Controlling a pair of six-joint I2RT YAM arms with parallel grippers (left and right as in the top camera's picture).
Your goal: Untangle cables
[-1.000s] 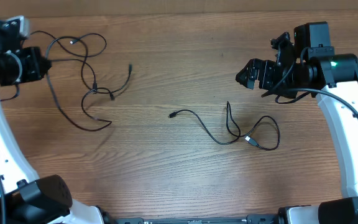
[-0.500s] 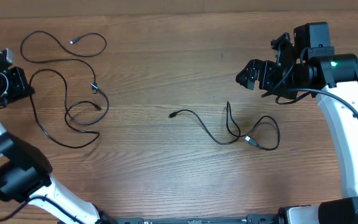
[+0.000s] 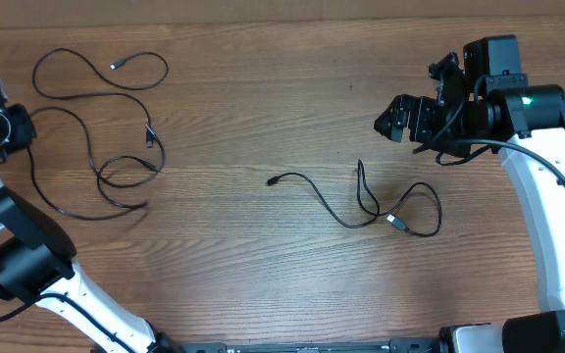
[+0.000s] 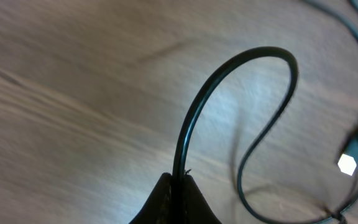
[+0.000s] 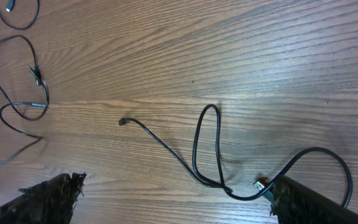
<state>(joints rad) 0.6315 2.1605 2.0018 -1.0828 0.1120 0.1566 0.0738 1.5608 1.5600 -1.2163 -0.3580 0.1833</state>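
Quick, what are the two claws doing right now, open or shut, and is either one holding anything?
Left gripper: closed, pinching a black cable.
Right gripper: open, holding nothing.

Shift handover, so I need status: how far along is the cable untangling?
Done: the lone cable lies by itself in the middle, clear of the rest. In hand: the left end effector is shut on a black cable at the far left. Left: the looped cables at upper left cross one another and need separating. The right end effector hangs open, holding nothing.
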